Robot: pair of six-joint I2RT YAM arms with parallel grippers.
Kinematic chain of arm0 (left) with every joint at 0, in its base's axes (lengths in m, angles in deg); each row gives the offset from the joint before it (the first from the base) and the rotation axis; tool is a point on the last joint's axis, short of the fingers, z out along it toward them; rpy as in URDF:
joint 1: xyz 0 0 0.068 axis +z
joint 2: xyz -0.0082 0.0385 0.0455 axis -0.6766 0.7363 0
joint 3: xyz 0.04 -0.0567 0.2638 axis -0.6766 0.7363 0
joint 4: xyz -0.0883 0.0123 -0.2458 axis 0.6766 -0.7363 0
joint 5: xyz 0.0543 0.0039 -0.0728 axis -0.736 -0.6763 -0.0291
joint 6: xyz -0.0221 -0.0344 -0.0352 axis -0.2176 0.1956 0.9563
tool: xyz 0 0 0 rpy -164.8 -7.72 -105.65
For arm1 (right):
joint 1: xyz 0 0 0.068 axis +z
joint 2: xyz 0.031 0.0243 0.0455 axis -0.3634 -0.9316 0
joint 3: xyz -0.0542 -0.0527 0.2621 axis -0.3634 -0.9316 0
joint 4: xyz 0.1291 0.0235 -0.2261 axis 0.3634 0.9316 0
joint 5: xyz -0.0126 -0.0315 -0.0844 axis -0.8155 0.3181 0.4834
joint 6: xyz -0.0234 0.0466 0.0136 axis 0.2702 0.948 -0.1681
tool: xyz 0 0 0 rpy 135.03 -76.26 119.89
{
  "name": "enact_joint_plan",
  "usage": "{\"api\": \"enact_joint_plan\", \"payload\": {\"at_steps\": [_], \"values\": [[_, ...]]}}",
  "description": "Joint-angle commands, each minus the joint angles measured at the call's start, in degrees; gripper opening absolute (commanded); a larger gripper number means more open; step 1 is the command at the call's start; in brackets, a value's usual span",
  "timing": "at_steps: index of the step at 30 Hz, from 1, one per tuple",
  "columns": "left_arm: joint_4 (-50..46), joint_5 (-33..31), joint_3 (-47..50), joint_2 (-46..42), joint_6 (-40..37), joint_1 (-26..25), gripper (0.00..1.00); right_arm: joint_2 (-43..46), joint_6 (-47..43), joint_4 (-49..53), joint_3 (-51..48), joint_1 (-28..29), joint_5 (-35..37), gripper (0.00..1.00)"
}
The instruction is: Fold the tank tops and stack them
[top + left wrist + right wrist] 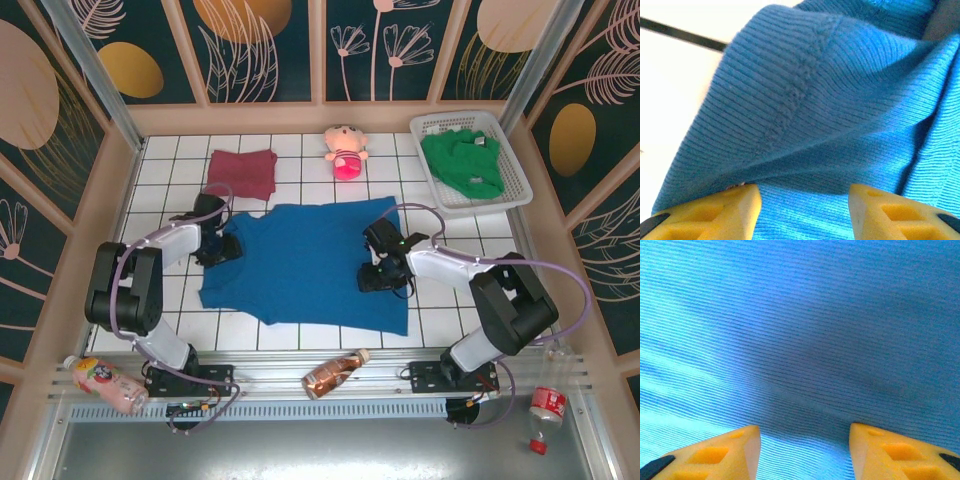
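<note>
Bright blue ribbed cloth, the blue tank top [300,262], lies spread flat in the middle of the white-tiled surface [165,185]. It is one of three tank tops. The maroon tank top [243,172] lies folded just beyond its far left corner, not touching it. The green tank top [462,162] sits crumpled in the one white basket [517,168], beyond its far right corner.

Two arms reach the blue top. The left arm [150,262] has its jaws at the top's left edge, open. Its two yellow fingertips [715,212] stand apart, with a raised fold of the cloth just ahead of them. The right arm [470,275] has its jaws over the top's right part, also open, both fingertips [715,452] spread above flat cloth.

One pink plush doll [346,152] lies beyond the top's far edge. Three bottles lie on its near side: a pink-labelled bottle [105,383] to the left, a brown bottle [335,373] straight below, and a red-labelled bottle [545,408] to the right.
</note>
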Motion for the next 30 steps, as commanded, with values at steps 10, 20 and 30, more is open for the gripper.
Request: {"api": "enact_joint_plan", "payload": {"at_steps": [10,20,30], "values": [[-18.1,-4.7,-6.0,-4.2,-1.4,1.0,0.59,14.8,-31.6,1.6,3.0,1.6,-6.9,0.51],[-19.7,10.1,4.4,-17.0,15.7,-11.7,0.59,26.1,-50.9,11.6,-8.2,12.4,-3.7,0.49],[-11.7,15.3,14.2,-23.9,34.0,-24.8,0.6,23.9,-53.7,12.0,-14.0,19.8,0.3,0.47]]}}
